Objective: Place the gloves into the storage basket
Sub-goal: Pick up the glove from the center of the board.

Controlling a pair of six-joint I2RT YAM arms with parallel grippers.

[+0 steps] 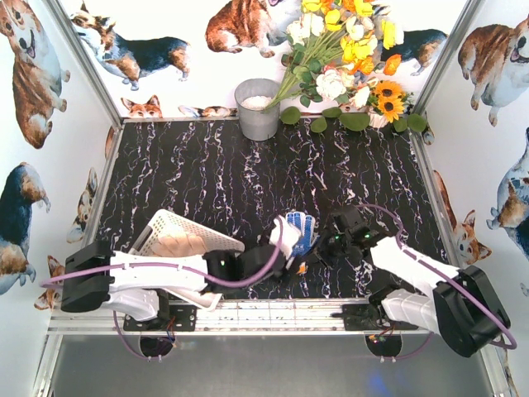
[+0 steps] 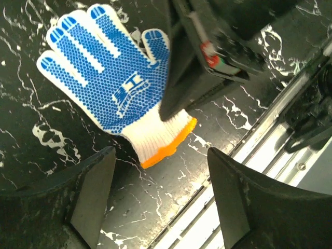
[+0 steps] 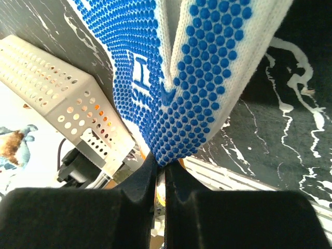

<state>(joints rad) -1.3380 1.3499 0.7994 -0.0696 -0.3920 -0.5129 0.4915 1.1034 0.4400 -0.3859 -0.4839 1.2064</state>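
A white knit glove [image 2: 104,78] with blue dots and an orange cuff lies palm up on the black marbled table near its front edge, also seen from above as the glove [image 1: 301,232]. My right gripper [image 3: 164,165] is shut on a fold of this glove [image 3: 197,88]; in the left wrist view its black body [image 2: 207,52] covers the glove's side. My left gripper [image 2: 161,181] is open, with nothing between its fingers, just short of the orange cuff. The white storage basket [image 1: 169,225] sits tilted at the front left, with a pale glove [image 1: 180,244] inside.
A grey metal bucket [image 1: 258,109] and a bunch of flowers [image 1: 347,58] stand at the back edge. A metal rail [image 1: 273,313] runs along the table's front edge. The basket's perforated wall [image 3: 57,98] is close to the left of my right gripper.
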